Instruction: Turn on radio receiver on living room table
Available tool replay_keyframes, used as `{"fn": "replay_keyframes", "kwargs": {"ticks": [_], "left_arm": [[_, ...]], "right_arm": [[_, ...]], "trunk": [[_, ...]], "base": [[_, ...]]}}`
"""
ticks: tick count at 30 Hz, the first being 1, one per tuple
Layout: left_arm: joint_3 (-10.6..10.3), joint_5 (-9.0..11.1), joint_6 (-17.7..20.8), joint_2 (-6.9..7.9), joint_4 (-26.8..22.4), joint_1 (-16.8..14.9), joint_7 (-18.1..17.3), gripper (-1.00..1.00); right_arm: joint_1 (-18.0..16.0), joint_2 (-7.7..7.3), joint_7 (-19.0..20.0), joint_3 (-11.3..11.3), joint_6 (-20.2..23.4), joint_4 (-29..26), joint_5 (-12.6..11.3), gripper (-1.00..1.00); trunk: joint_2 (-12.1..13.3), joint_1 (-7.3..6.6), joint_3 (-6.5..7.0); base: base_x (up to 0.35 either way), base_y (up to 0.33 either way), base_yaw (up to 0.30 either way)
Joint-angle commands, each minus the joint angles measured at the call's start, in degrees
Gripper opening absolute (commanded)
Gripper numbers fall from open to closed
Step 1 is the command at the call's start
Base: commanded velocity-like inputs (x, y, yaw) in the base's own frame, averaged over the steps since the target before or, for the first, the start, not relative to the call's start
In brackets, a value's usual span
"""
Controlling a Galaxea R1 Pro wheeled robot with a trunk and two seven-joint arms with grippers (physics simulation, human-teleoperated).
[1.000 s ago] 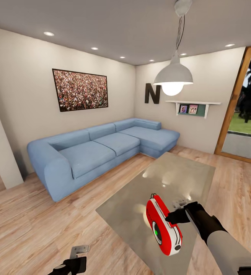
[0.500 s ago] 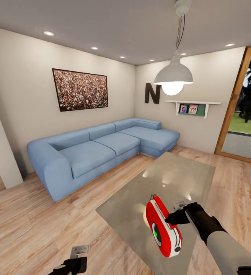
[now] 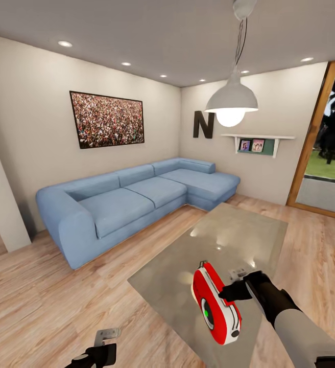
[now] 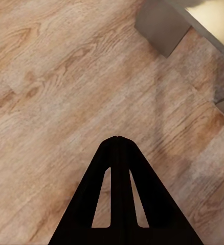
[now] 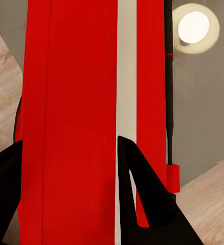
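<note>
Radio receiver (image 3: 214, 302) is off the table (image 3: 249, 232), held up over its near end by the right hand (image 3: 228, 295), dial face toward the head camera. In the right wrist view the red body with its white stripe (image 5: 91, 122) sits between the two dark fingers (image 5: 142, 204), so the right hand is clamped on it. Left hand (image 4: 117, 145) hangs low over the wood floor (image 4: 50, 76), fingertips pressed together, carrying nothing.

Step in hand, as I read it: get the switch on. To do it well:
- keep the right grip square across the side trim; glossy shell, likely to slip if it twists
- hold the dial face up and unobstructed
- bring the left hand up to press, or set the radio flat on the glass first for support
- push along the grip axis, not across it

Count: one radio, one table, one blue sofa (image 3: 126, 199), one pendant lamp (image 3: 231, 99), one wall picture (image 3: 107, 120), one letter N (image 3: 203, 124), two hands.
</note>
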Motion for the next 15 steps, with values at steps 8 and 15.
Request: {"fn": "replay_keyframes", "kwargs": {"ticks": [8, 15], "left_arm": [[0.00, 0.00, 0.00, -0.01, 0.00, 0.00, 0.02, -1.00], [0.00, 0.00, 0.00, -0.03, 0.00, 0.01, 0.02, -1.00]], "right_arm": [[-0.02, 0.32, 4.07, -0.03, 0.17, -0.02, -0.03, -1.00], [-0.03, 0.32, 4.97, -0.03, 0.16, -0.02, 0.14, -1.00]], "trunk": [[-3.23, 1.76, -1.44], [-5.23, 2.86, -2.33]], "base": [[0.000, 0.000, 0.000], [0.000, 0.000, 0.000]]}}
